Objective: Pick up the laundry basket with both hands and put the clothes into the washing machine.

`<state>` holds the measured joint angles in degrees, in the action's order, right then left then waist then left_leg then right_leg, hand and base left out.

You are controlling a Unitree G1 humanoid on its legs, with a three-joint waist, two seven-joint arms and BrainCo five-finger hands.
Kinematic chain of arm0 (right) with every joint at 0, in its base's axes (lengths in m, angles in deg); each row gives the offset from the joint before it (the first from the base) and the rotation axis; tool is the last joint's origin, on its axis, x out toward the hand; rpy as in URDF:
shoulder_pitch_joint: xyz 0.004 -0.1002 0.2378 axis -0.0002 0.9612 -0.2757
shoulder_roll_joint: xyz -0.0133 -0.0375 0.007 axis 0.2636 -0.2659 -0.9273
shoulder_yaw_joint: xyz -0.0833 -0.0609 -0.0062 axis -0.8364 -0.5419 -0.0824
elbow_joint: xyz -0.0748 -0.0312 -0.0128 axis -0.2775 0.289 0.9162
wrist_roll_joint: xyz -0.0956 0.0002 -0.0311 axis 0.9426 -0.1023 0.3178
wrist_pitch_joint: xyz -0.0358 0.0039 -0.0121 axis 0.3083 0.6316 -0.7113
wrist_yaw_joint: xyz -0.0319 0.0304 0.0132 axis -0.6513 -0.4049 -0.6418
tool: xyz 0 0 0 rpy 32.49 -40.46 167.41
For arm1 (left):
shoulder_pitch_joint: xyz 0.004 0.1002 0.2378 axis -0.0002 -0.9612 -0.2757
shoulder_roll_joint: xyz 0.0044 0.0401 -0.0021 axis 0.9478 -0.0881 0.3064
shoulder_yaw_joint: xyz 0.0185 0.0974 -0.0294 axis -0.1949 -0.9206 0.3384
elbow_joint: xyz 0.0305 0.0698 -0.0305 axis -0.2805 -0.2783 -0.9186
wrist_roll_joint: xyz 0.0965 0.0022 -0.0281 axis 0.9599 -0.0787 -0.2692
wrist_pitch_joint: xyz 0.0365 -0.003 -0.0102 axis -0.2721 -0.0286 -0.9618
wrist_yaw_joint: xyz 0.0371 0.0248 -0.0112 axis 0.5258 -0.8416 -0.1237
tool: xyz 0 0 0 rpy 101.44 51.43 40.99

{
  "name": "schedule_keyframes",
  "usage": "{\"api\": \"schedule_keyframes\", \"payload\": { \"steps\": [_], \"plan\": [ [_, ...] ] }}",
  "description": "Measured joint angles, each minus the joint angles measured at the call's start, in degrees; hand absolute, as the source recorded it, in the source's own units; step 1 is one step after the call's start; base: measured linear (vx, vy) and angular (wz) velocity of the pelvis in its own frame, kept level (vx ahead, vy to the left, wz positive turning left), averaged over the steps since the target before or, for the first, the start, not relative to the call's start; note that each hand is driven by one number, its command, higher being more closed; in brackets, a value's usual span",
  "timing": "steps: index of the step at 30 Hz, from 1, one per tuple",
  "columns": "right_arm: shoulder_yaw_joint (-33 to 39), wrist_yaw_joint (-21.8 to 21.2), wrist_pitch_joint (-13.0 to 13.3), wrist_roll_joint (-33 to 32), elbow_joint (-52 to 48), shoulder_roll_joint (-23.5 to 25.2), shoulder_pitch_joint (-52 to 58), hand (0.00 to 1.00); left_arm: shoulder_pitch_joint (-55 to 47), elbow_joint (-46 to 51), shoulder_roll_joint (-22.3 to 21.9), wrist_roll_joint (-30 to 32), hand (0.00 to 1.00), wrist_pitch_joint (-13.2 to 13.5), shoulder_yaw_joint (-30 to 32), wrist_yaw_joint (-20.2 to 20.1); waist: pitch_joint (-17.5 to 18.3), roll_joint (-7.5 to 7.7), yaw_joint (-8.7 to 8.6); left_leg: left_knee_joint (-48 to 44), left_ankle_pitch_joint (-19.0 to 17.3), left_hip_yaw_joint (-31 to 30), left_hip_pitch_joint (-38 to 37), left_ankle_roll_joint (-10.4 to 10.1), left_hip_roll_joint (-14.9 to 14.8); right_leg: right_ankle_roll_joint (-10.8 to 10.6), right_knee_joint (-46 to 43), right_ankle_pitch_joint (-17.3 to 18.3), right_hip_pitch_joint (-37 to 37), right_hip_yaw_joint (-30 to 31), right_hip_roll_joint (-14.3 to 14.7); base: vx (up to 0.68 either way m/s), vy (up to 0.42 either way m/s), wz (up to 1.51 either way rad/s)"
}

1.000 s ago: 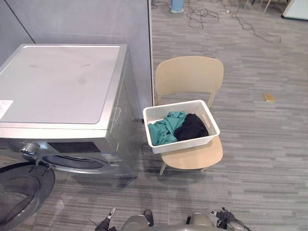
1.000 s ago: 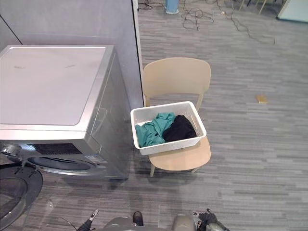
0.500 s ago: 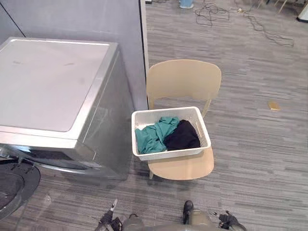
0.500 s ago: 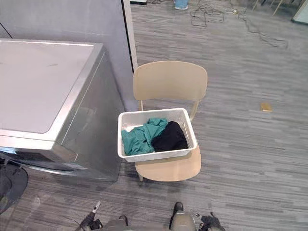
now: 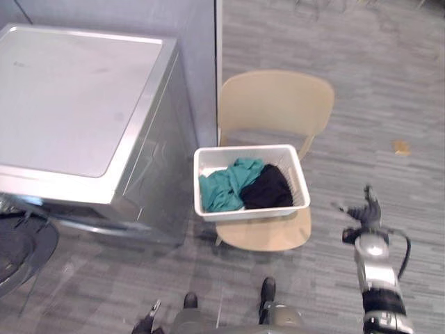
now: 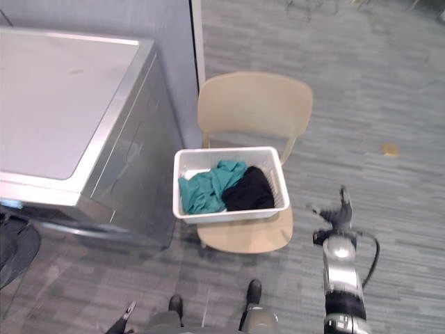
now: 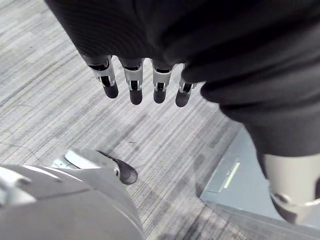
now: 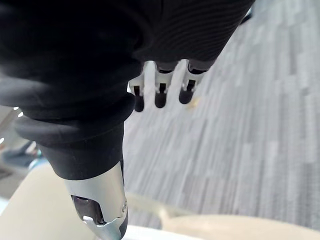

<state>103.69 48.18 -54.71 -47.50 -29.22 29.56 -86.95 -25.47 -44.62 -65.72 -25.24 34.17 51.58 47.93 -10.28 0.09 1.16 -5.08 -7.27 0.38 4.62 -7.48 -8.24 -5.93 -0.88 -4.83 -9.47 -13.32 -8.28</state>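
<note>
Right hand (image 5: 363, 210) coming up beside chair (image 5: 275, 104), fingers (image 8: 160, 95) spreading wide, holding nothing. Left hand (image 7: 132, 82) hanging low, fingers straight. Basket (image 5: 252, 212) with clothes (image 5: 226, 188) sitting on chair, untouched; you are only starting reach.

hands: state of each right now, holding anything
Left hand: open, holding nothing.
Right hand: open, holding nothing.

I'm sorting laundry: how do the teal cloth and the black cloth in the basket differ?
The teal cloth lies on the washing machine's side of the basket; the black cloth lies on the other side. The teal cloth sprawls in folds; the black cloth is a compact heap. Both touch inside the basket.
</note>
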Motion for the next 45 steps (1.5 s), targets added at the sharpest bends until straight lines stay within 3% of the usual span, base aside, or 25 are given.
{"api": "schedule_keyframes", "payload": {
  "steps": [3,5,11,15,17,31,37,45],
  "plan": [
    [-8.7,-0.2,0.9,0.6,4.7,-5.5,-11.3,0.00,2.0,2.2,-0.1,-1.0,0.00,1.2,-4.8,-0.1,-3.8,-2.05,0.84,0.1,1.4,-0.7,2.8,0.0,0.5,0.4,0.4,-1.6,-2.3,-0.4,-0.4,-0.18,-0.005,0.11],
    [-13.6,-0.4,1.2,0.7,7.5,-7.7,-16.8,0.00,2.9,2.9,0.0,-2.4,0.00,1.8,-6.6,-0.1,-5.7,-2.52,1.51,0.1,1.9,-1.4,3.8,-0.1,0.4,0.7,0.4,-2.2,-3.2,-0.6,-0.3,-0.11,-0.028,0.11],
    [-27.6,-2.8,1.5,3.6,14.4,-16.5,-32.7,0.00,3.6,4.9,0.9,-6.7,0.00,3.5,-8.5,0.1,-11.2,-2.58,2.99,-2.9,2.4,-3.4,9.8,-0.1,1.0,1.2,-0.1,-3.6,-7.0,-1.3,-0.8,-0.08,-0.007,0.11],
    [-31.9,-4.0,1.6,5.9,15.1,-20.5,-38.0,0.00,3.6,4.7,1.3,-7.4,0.00,3.5,-8.5,0.4,-14.5,-3.12,3.36,-5.2,2.3,-4.9,13.1,-0.1,1.2,1.2,-0.6,-3.7,-8.5,-2.6,-1.0,-0.04,0.002,0.19],
    [-34.6,-5.0,2.3,7.5,16.5,-22.1,-41.2,0.00,3.6,4.6,1.2,-7.8,0.00,3.5,-8.5,0.4,-15.8,-3.25,4.51,-6.0,2.3,-5.0,15.1,-0.1,1.2,1.5,-1.0,-4.0,-10.4,-2.4,-0.9,-0.02,-0.002,0.00],
    [-42.3,-4.5,2.0,10.4,18.1,-23.0,-52.2,0.00,7.3,2.4,1.9,-9.4,0.00,3.8,-11.0,2.8,-16.8,-2.41,6.43,-8.3,2.3,-7.2,21.9,-0.1,1.0,2.3,-1.0,-4.8,-14.9,-3.9,-0.4,-0.01,0.000,0.05],
    [-43.3,-3.0,1.0,11.0,21.2,-22.8,-56.9,0.00,10.4,4.1,2.3,-11.3,0.00,5.7,-13.6,5.1,-17.3,-1.63,9.10,-9.0,2.4,-8.5,24.8,-0.2,1.0,2.5,-0.7,-5.0,-16.6,-4.9,-0.3,0.00,0.018,0.09],
    [-44.4,-2.1,0.2,11.1,28.3,-22.0,-61.0,0.00,10.9,5.4,3.1,-11.5,0.00,6.1,-16.1,6.3,-17.6,-1.12,10.83,-8.9,2.6,-11.2,27.3,-0.5,1.2,3.0,1.1,-5.7,-16.8,-6.4,0.1,0.02,0.033,0.14]
  ]
}}
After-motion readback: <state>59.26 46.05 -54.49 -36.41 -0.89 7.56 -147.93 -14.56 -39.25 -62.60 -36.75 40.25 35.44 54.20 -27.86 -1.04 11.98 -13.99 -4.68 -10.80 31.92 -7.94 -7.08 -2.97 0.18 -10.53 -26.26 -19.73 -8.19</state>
